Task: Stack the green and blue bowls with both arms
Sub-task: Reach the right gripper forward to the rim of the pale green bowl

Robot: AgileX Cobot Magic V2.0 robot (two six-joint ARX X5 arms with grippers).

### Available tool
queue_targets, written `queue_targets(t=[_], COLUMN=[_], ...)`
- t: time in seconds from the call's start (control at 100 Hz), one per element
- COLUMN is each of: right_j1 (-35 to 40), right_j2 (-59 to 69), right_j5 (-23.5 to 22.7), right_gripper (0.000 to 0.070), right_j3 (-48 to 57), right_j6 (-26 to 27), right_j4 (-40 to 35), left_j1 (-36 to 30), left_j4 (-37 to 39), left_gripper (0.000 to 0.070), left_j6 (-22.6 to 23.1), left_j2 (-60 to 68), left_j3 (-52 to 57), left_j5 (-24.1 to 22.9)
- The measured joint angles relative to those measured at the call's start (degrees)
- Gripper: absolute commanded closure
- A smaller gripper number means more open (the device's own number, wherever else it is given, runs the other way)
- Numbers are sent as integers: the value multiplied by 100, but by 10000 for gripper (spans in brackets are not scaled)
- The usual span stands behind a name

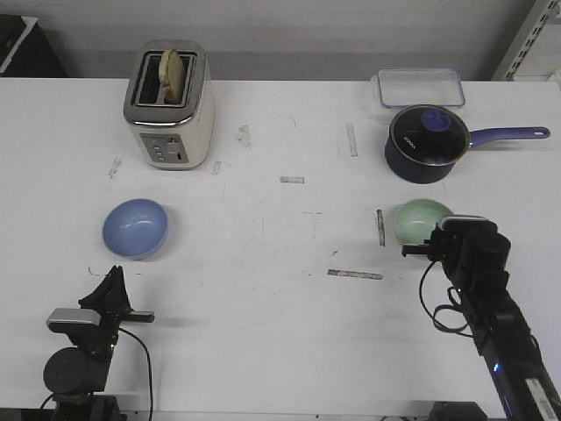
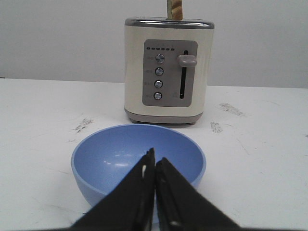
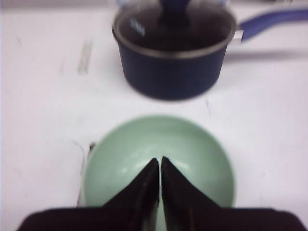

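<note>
Front view: left end effector [image 1: 112, 279] closed, empty, near blue bowl [image 1: 136, 228] but apart from it. Right end effector [image 3: 159, 163] closed, empty, tips over green bowl [image 1: 421, 220]. 2 bowls well apart on white tabletop [image 1: 280, 289]. Toaster [image 1: 170, 105] beyond blue bowl (bread in slot); navy saucepan [image 1: 426, 143] beyond green bowl.

Two black jointed arms, matte and blocky: left arm [image 1: 83, 351] with a grey-silver band atop a round dark base, right arm [image 1: 491, 307] with a boxy wrist. Loose black cables looping beside each. Slim, wedge-shaped black fingers [image 2: 137, 197] tapering forward.
</note>
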Motion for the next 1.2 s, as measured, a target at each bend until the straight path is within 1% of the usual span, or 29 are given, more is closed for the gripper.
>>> queue_targets(t=[0.09, 0.16, 0.21, 0.28, 0.32, 0.41, 0.45, 0.55, 0.61, 0.66, 0.73, 0.79, 0.9, 1.2], right_j1=[0, -24, -92, -216, -319, -629, -789, -1207, -1423, -1600, -1801, -1950, -2173, -2149], right_j2=[501, 802, 977, 1196, 1318, 1563, 1650, 1766, 1768, 1768, 1768, 1770, 1834, 2634], right_j5=[-11, -107, -256, -603, -866, -1464, -1696, -2120, -2275, -2323, -2323, -2326, -2321, -2312], right_gripper=[700, 700, 700, 687, 645, 491, 440, 336, 300, 268, 260, 238, 145, 148], right_j3=[490, 890, 1167, 1499, 1672, 1958, 2050, 2175, 2179, 2181, 2184, 2184, 2192, 2194], right_j6=[44, 160, 254, 345, 402, 505, 553, 621, 645, 649, 647, 643, 555, 332], right_j4=[-529, -901, -1126, -1405, -1596, -1989, -2127, -2282, -2295, -2304, -2354, -2439, -2557, -2695], left_j1=[0, 0, 0, 0, 0, 0, 0, 0, 0, 0, 0, 0, 0, 0], left_j4=[0, 0, -2, -2, 0, 0, 0, -2, -2, 0, -2, 0, -2, 0], left_gripper=[699, 699, 699, 699, 699, 699, 699, 699, 699, 699, 699, 699, 699, 699], left_j6=[0, 0, 0, 0, 0, 0, 0, 0, 0, 0, 0, 0, 0, 0], left_j2=[0, 0, 0, 0, 0, 0, 0, 0, 0, 0, 0, 0, 0, 0], left_j3=[0, 0, 0, 0, 0, 0, 0, 0, 0, 0, 0, 0, 0, 0], left_j5=[0, -2, 0, 0, -2, 0, 0, 0, 0, -2, 0, -2, 0, -2])
